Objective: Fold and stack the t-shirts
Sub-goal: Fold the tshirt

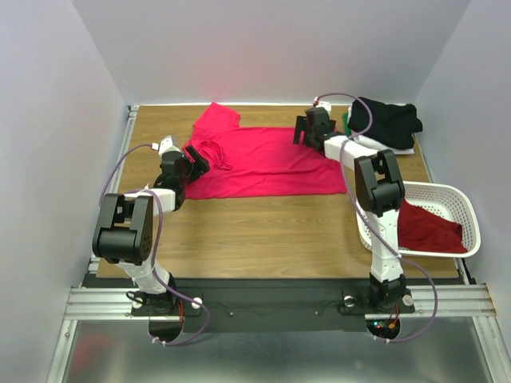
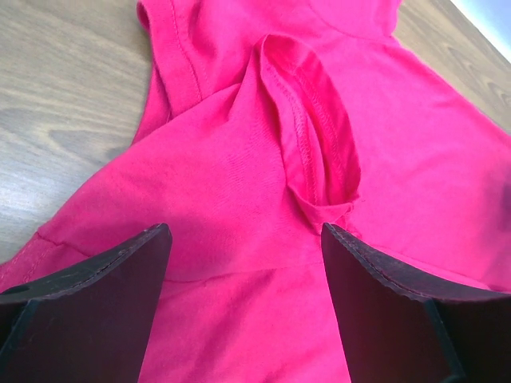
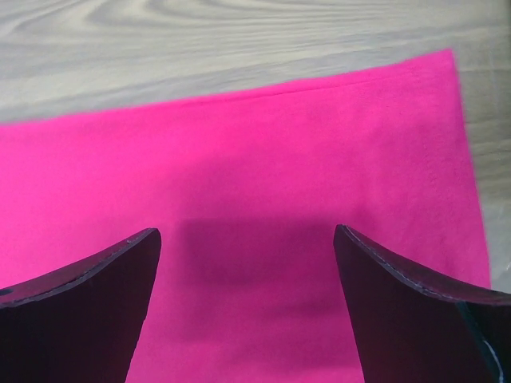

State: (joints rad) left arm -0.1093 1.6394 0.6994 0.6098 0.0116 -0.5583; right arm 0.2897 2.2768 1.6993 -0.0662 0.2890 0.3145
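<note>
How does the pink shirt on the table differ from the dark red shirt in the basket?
The pink shirt is a bright pink-red; the dark red shirt is a deeper, duller red. The pink shirt lies spread out on the wooden table; the dark red shirt sits bunched up inside the white basket. Both are plain cloth with no pattern.

table point(image 1: 263, 231): brown wood-grain top, filling the middle of the overhead view
back wall point(image 1: 271, 40): 12 o'clock, plain pale grey, meeting the table's far edge
left wall point(image 1: 40, 120): 9 o'clock, same pale grey, unmarked
right wall point(image 1: 479, 80): 3 o'clock, pale grey
rail point(image 1: 279, 302): 6 o'clock, ribbed silver metal along the table's near edge
light: soft, even, only faint shadows
</note>
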